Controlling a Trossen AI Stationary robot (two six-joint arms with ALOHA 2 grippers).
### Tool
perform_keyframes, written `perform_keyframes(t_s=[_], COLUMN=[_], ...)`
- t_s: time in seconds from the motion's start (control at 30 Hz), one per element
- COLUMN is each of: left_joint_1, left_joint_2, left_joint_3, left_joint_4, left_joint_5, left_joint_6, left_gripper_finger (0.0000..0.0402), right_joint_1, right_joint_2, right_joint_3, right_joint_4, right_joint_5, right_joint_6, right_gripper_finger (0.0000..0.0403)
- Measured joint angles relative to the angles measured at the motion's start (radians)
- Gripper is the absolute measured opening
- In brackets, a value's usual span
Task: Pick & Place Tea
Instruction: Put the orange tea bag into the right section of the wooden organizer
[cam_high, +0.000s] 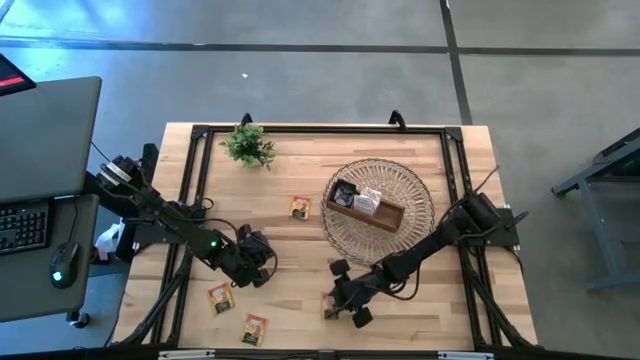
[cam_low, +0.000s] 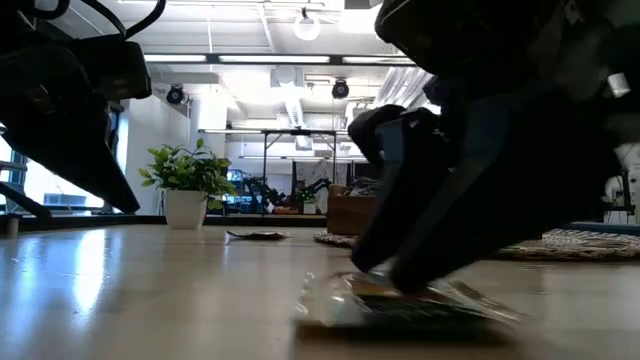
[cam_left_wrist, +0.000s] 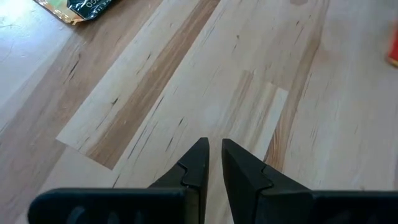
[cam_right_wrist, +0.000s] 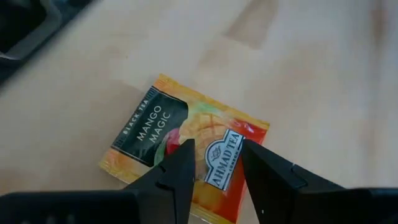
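Note:
My right gripper (cam_right_wrist: 217, 163) is open and low over a yellow-orange and black "Mango Magic" tea packet (cam_right_wrist: 155, 134) that lies flat on the table near its near edge (cam_high: 328, 310). The low view shows this gripper (cam_low: 395, 270) slanting down onto the packet (cam_low: 400, 305). My left gripper (cam_left_wrist: 216, 146) is shut and hovers over bare wood left of centre (cam_high: 258, 268). Other packets lie flat at mid-table (cam_high: 300, 207) and near the near-left corner (cam_high: 221, 297), (cam_high: 254, 328). The wicker basket (cam_high: 415, 190) holds the brown wooden tray (cam_high: 365, 208). My right gripper comes slanting down from above onto the packet's printed top face (cam_right_wrist: 214, 180), beside the logo. Its open fingertips (cam_right_wrist: 180, 163) stand apart on that face, nothing pinched between them. The packet lies flat on the table.
A small green potted plant (cam_high: 249, 145) stands at the far left of the table. A black frame (cam_high: 320, 130) runs along the table's edges. Bare wood lies between the two grippers. A desk with keyboard and mouse (cam_high: 62, 262) sits left of the table.

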Motion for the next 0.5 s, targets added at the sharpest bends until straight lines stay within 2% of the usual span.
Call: perform_keyframes(t_s=[0.1, 0.33, 0.4, 0.5], left_joint_1=[0.0, 0.0, 0.0, 0.018], left_joint_2=[0.0, -0.001, -0.001, -0.001], left_joint_3=[0.0, 0.0, 0.0, 0.001], left_joint_4=[0.0, 0.0, 0.002, 0.013], left_joint_5=[0.0, -0.006, -0.006, -0.004], left_joint_6=[-0.001, -0.001, -0.006, -0.031], left_gripper_finger=[0.0044, 0.0044, 0.0044, 0.0044], right_joint_1=[-0.026, -0.096, -0.11, -0.131], right_joint_2=[0.0, 0.004, 0.003, 0.003], right_joint_3=[0.0, -0.003, -0.002, -0.002], right_joint_4=[-0.031, -0.027, 0.007, 0.06], right_joint_5=[0.154, 0.488, 0.543, 0.52], right_joint_6=[0.06, 0.518, 0.599, 0.555], right_gripper_finger=[0.0129, 0.0129, 0.0129, 0.0129])
